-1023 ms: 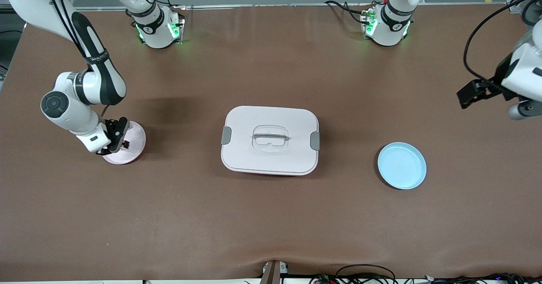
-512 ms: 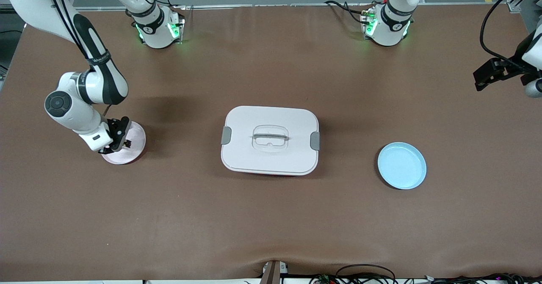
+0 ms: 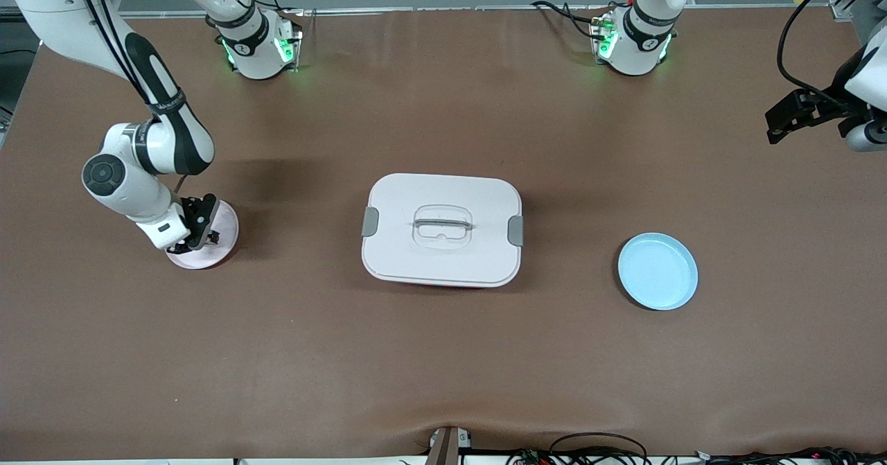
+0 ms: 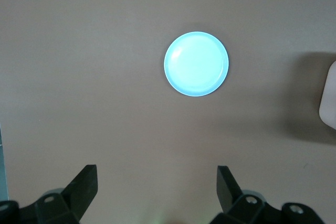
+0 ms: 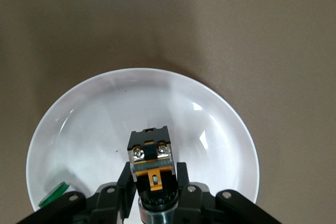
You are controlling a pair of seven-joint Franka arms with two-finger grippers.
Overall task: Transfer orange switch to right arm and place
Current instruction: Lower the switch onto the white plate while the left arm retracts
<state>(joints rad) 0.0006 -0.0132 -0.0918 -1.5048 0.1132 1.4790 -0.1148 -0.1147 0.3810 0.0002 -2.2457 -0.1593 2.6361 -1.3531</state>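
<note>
Brown table (image 3: 443, 354) w/ a white lidded box (image 3: 442, 229) at centre, grey clips on both ends, clear handle on top. The box lies between the two grippers, well apart from each.

Right arm (image 3: 132, 167) reaches down at its own end of the table. Left arm waits up high at its end, only its wrist in the front view.

Light blue plate (image 3: 657, 271) sits toward the left arm's end; in the left wrist view it lies well ahead of the left gripper (image 4: 157, 192), nothing on it. Left gripper's fingers (image 4: 84, 187) spread wide, holding nothing, over bare table.

Pale pink plate (image 3: 215, 240) directly under the right gripper (image 3: 196, 233). In the right wrist view it reads as a whitish dish w/ a small green piece (image 5: 52, 194) lying on it beside the gripper.

Right gripper's fingers pinch the orange switch (image 5: 151, 158): black block, two screws, orange-tan section, held upright just over the plate's middle. Can't tell if it touches the plate.
</note>
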